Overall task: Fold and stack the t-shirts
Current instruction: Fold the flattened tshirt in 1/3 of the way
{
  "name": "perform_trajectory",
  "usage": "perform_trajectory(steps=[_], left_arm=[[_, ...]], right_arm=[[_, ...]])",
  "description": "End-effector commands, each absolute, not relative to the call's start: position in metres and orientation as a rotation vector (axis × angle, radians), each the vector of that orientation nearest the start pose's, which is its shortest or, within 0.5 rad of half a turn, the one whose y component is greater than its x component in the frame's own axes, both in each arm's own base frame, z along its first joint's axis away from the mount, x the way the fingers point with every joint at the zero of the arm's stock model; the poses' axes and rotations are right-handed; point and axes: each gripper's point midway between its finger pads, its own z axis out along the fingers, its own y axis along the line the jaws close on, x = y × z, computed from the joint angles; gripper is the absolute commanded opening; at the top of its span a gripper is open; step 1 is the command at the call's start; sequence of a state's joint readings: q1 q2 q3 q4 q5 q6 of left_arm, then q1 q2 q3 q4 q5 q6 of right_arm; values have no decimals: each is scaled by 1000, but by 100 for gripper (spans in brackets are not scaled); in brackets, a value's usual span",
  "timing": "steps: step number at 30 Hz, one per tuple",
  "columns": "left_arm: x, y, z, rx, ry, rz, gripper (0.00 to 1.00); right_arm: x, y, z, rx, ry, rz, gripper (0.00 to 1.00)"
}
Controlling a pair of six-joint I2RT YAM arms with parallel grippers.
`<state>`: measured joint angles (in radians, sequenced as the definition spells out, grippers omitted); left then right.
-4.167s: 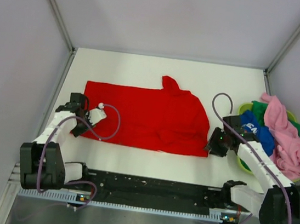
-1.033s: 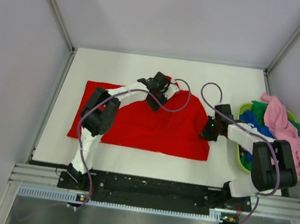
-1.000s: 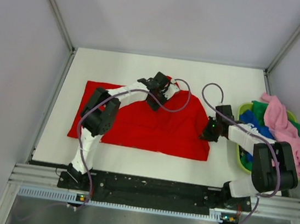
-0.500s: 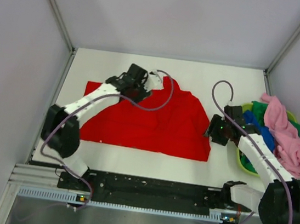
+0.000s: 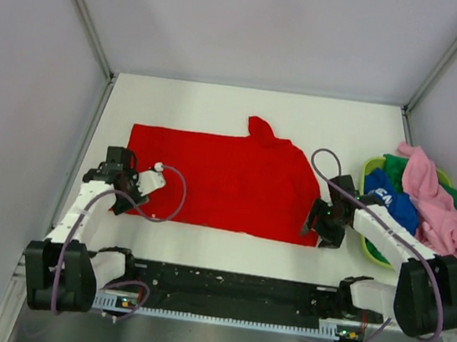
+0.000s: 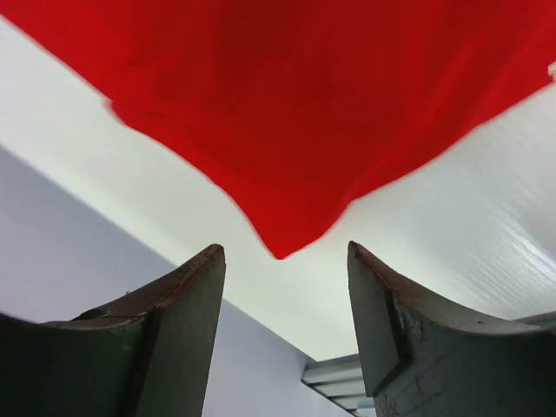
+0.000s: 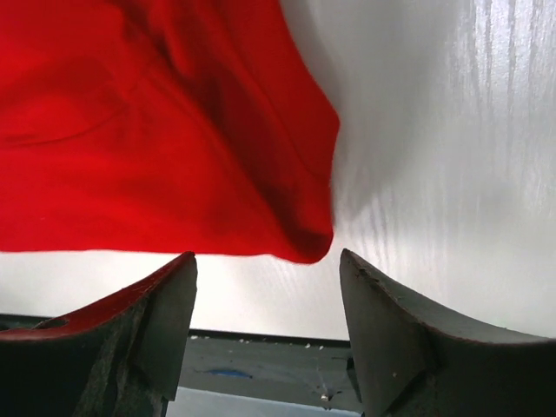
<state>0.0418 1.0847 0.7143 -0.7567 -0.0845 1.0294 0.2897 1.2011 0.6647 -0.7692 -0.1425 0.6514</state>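
Observation:
A bright red t-shirt (image 5: pixel 218 182) lies spread flat on the white table, with a small sleeve bump at its far edge. My left gripper (image 5: pixel 124 199) is open and empty just above the shirt's near-left corner; in the left wrist view that red corner (image 6: pixel 282 243) points between my open fingers (image 6: pixel 174 321). My right gripper (image 5: pixel 316 231) is open and empty at the near-right corner, and that corner (image 7: pixel 304 239) shows between its fingers (image 7: pixel 391 339). A blue shirt (image 5: pixel 389 201), a pink shirt (image 5: pixel 434 207) and a dark green shirt (image 5: pixel 396 166) are piled at the right.
The round lime-green basket (image 5: pixel 372 166) holding the other shirts stands at the table's right edge. A black rail (image 5: pixel 230 288) runs along the near edge between the arm bases. Grey walls enclose the table on three sides.
My left arm has pulled back from the shirt's far sleeve to its near-left corner. My right gripper has moved down to the near-right corner. The shirt's left side now lies flatter.

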Motion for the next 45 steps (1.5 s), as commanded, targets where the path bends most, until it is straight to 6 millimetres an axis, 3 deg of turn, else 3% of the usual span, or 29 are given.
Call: perform_trajectory(steps=[1,5,9,10,13,15,18,21,26,27,28,29,31,34,36,39,42,45], left_arm=[[231,75,59,1372,2419,426,63],[231,76,38,1352,2442,378,63],[226,74,22,1323,2484,340,56],[226,75,22,1298,2495,355,48],[220,76,25,1237,2531,356,15],[215,76,28,1213,2548,356,0],[200,78,33,1191,2609,360,0],[181,79,37,1175,2699,336,0],[154,78,43,1214,2817,269,0],[154,79,45,1214,2819,275,7],[157,81,48,1222,2811,287,19],[162,81,52,1218,2799,297,33],[177,81,63,1204,2770,305,51],[205,76,91,1166,2707,266,60],[228,70,112,1142,2650,233,61],[273,56,140,1077,2527,143,64],[317,54,152,1029,2485,99,65],[355,61,148,991,2520,68,65]], right_arm=[[177,99,17,514,2933,277,61],[168,110,0,500,3004,361,29],[171,111,15,462,3001,374,4],[174,112,22,452,2994,379,0],[182,109,45,377,3008,343,0],[185,101,59,320,3028,263,0],[178,84,75,265,3060,122,0],[156,70,81,245,3124,31,0],[136,69,83,237,3171,41,0],[135,67,86,232,3169,25,8],[135,66,89,224,3164,23,23],[136,65,90,214,3158,22,32],[143,66,98,178,3136,33,44],[174,73,118,102,3046,73,50],[214,87,140,57,2918,155,51],[281,127,176,-96,2671,379,50],[343,154,206,-191,2459,464,47],[391,169,213,-254,2331,460,47]])
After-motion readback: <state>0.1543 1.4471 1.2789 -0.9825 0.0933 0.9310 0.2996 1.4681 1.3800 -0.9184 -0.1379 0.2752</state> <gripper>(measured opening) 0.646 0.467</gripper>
